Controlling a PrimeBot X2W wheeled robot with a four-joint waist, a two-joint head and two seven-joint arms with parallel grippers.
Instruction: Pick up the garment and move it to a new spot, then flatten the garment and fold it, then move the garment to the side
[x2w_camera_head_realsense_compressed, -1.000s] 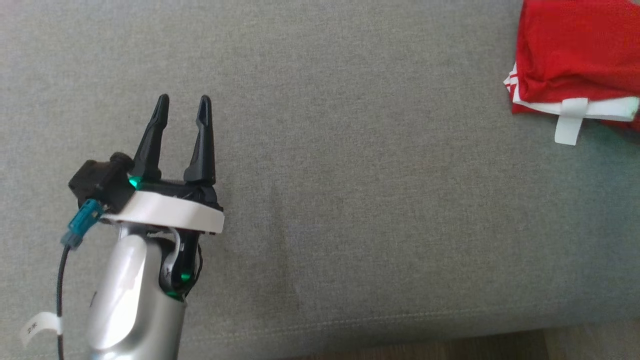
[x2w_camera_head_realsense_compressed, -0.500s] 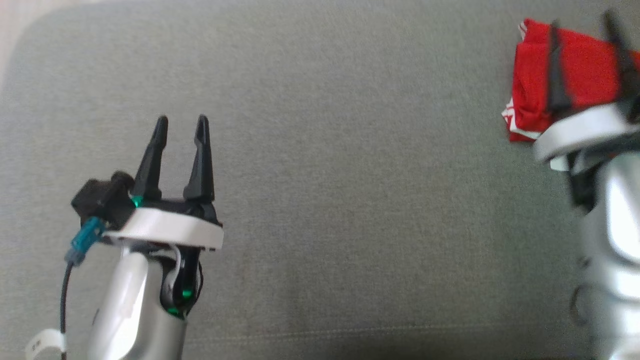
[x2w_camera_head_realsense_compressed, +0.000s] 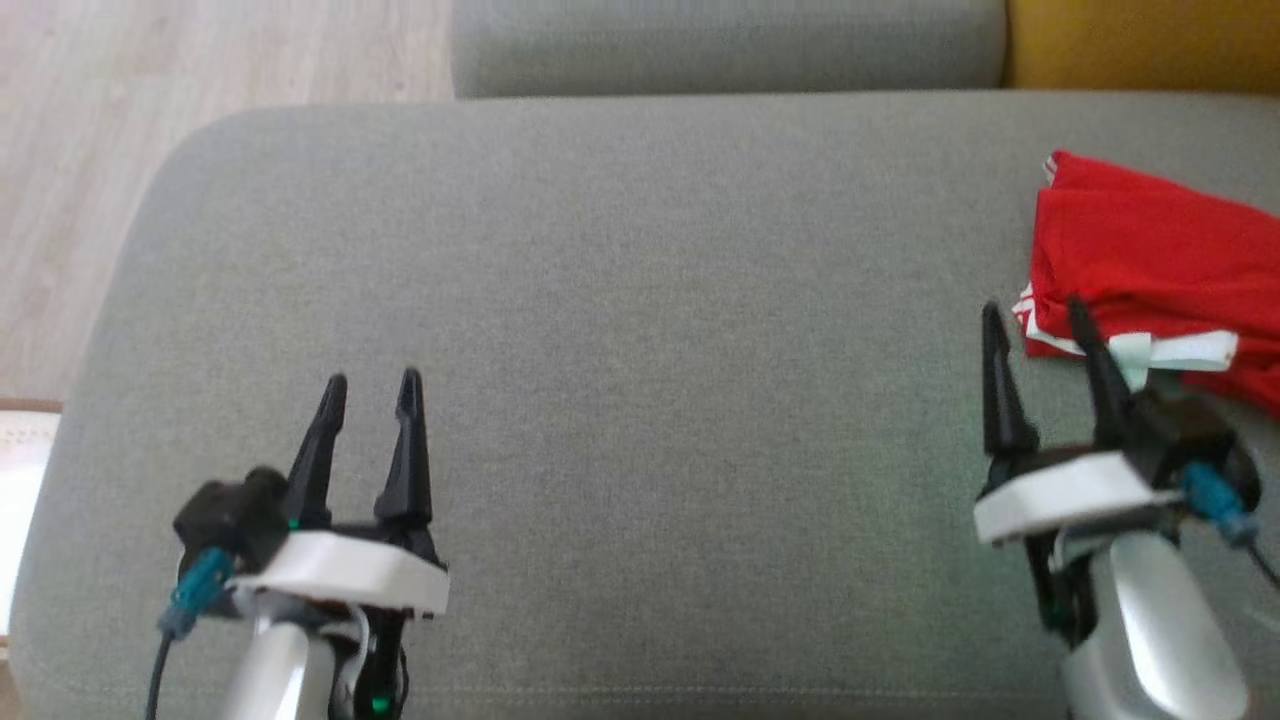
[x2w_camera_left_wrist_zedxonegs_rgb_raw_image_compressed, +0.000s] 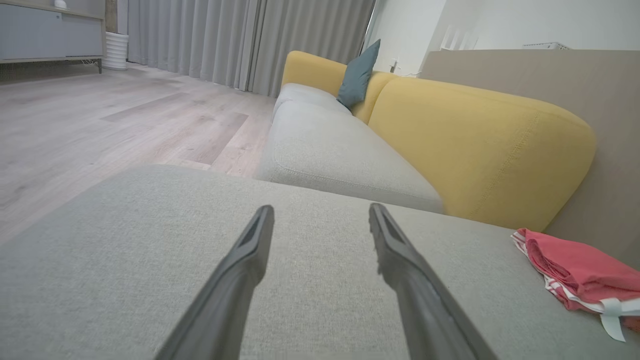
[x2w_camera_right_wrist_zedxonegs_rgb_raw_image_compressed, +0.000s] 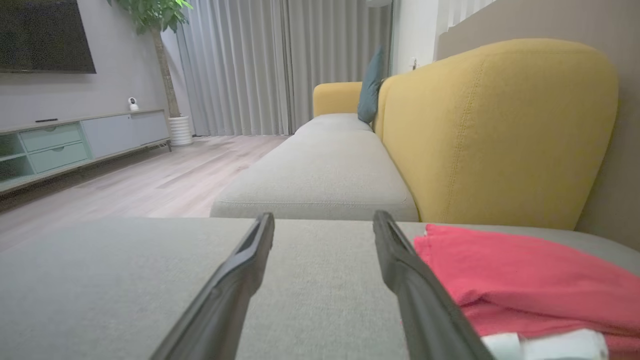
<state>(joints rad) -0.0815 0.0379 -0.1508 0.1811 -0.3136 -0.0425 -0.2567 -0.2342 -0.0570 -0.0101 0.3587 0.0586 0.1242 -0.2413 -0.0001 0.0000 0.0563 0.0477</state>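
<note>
The grey sofa cushion (x2w_camera_head_realsense_compressed: 640, 300) was the largest thing before us, spreading under and ahead of both sets of jaws. Beyond it, straight ahead of the jaws, lay a second grey seat (x2w_camera_left_wrist_zedxonegs_rgb_raw_image_compressed: 330, 155), and ahead and to the right of that rose the yellow backrest (x2w_camera_left_wrist_zedxonegs_rgb_raw_image_compressed: 475, 145). Pale wooden floor (x2w_camera_head_realsense_compressed: 200, 70) ran ahead and to the left of our left jaws. Far ahead hung grey curtains (x2w_camera_right_wrist_zedxonegs_rgb_raw_image_compressed: 240, 65), with a teal pillow (x2w_camera_left_wrist_zedxonegs_rgb_raw_image_compressed: 357, 75) propped on the yellow sofa short of them.

The red garment (x2w_camera_head_realsense_compressed: 1150, 250) lay folded on the grey cushion, just ahead and to the right of our right jaws and well apart from our left jaws, off to their right. Its white waistband (x2w_camera_head_realsense_compressed: 1190, 350) faced the right jaws, and a white tab (x2w_camera_left_wrist_zedxonegs_rgb_raw_image_compressed: 611, 325) hung from that band.

Our left jaws stood released, their two dark fingers (x2w_camera_head_realsense_compressed: 408, 450) spread with bare cushion between them and nothing held. Our right jaws were likewise released and empty. Their fingers (x2w_camera_head_realsense_compressed: 997, 390) were spread over grey fabric, and the right-hand one ran alongside the garment's near edge. Whether that finger touched the cloth we could not tell.
</note>
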